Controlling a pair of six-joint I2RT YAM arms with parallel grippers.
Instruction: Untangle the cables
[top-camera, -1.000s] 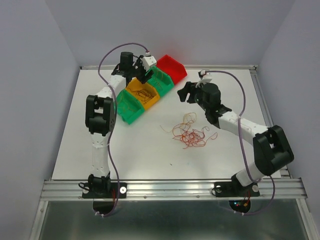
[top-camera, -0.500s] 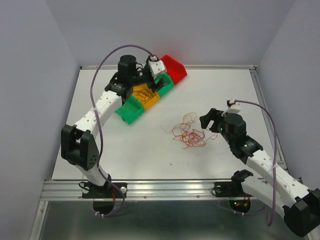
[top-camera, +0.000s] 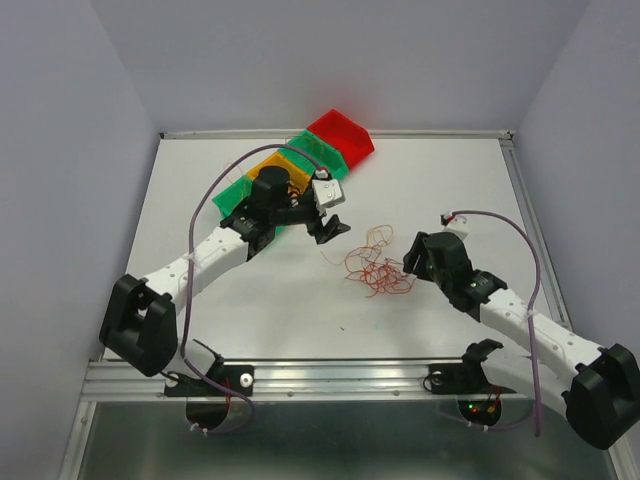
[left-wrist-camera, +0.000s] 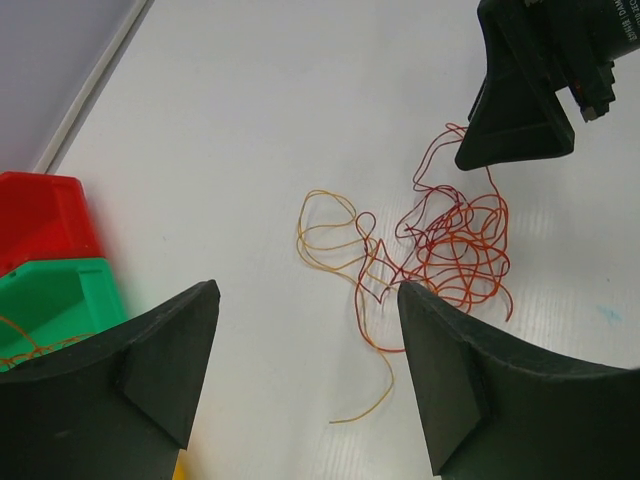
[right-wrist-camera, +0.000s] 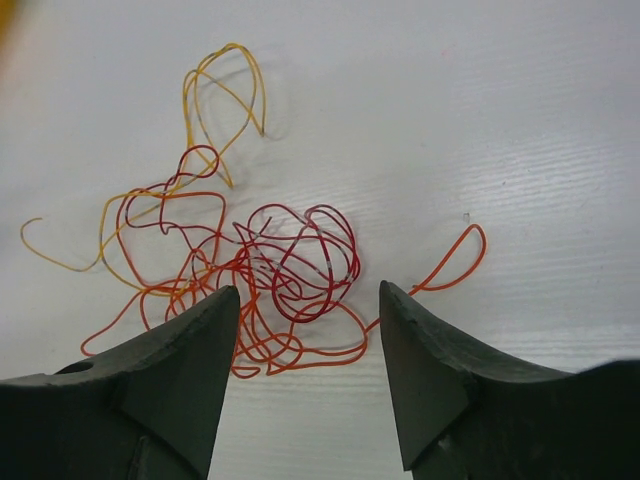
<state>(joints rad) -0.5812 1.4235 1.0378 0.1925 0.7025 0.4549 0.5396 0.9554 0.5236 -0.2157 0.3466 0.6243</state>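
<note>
On the white worktop (top-camera: 250, 290), a little right of centre, item one: the cables (top-camera: 380, 268), a single loose tangle of hair-thin curly wires, lying flat

- Colours, from my right wrist view: the cables (right-wrist-camera: 270, 265) show yellowish loops at the far left, dark red curls in the middle and orange strands along the near edge, with one orange strand arcing off to the right
- From my left wrist view: the cables (left-wrist-camera: 440, 245) have yellowish loops on the left side of the knot, and one thin strand trails away from it towards the camera

Item two: my left claw (top-camera: 335, 228), released, fingers spread wide and holding nothing. It hovers just beside the far-left side of the tangle. In its own view, my left claw (left-wrist-camera: 305, 300) frames the yellowish loops and the trailing strand between its fingertips.

Item three: my right claw (top-camera: 412, 258), also released and empty. It sits at the right edge of the tangle. In its own view, my right claw (right-wrist-camera: 307, 292) has the dark red curls just ahead of its fingertips. My left wrist camera sees this claw (left-wrist-camera: 530, 100) with one fingertip over the upper strands; whether it touches them I cannot tell.

Item four: a diagonal row of bins at the far left of the worktop, well apart from the tangle:
- red bin (top-camera: 340, 135) at the far end
- green bin (top-camera: 318, 152) next to it, holding a few thin orange strands in the left wrist view
- orange bin (top-camera: 272, 166)
- second green bin (top-camera: 232, 195) nearest, partly behind my left arm
</note>
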